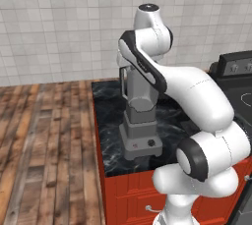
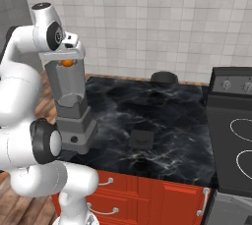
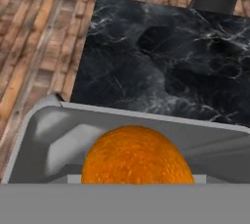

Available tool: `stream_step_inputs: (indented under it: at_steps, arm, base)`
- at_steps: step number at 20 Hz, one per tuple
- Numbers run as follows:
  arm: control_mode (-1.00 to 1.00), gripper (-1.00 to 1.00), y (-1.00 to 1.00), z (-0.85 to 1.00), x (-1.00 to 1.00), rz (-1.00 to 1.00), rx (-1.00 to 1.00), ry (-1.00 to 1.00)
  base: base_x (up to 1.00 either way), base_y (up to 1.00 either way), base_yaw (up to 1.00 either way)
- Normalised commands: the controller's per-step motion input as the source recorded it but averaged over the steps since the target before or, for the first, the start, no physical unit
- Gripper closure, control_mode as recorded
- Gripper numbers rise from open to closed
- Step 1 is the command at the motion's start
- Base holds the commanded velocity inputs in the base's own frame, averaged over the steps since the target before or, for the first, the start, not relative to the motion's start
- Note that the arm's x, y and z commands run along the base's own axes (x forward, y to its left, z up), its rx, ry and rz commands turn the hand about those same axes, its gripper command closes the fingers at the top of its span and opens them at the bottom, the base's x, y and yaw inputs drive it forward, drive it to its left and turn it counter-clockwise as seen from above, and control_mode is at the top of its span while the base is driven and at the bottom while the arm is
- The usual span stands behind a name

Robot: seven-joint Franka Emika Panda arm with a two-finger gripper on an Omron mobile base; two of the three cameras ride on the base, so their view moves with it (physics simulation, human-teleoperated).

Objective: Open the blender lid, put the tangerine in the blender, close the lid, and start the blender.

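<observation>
The tangerine [image 3: 136, 155] sits right under the claw [image 2: 69, 58], at the open mouth of the blender [image 2: 72, 106]; the claw looks closed on it. The lid [image 2: 141, 137] lies apart on the black counter [image 2: 167, 121]

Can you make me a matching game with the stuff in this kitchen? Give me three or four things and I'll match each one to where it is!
Things:
1. tangerine
2. blender lid
3. blender
4. stove

Places:
A. lying flat on the middle of the black counter
B. at the top of the open blender jar
C. at the right end of the counter
D. standing on the left end of the counter

Pairs: 1-B, 2-A, 3-D, 4-C
</observation>
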Motion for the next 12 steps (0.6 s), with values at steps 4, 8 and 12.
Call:
stream_step_inputs:
  at_steps: [4,8,12]
  arm:
    - [-1.00,1.00,0.10,-0.18,-0.07,0.00,0.00,0.00]
    - [-1.00,1.00,0.00,-0.19,-0.47,0.01,0.00,0.03]
    - [-1.00,1.00,-0.01,-0.25,-0.42,0.00,0.00,0.05]
  base:
    - [0.00,0.00,0.00]
    - [0.00,0.00,0.00]
    - [0.00,0.00,0.00]
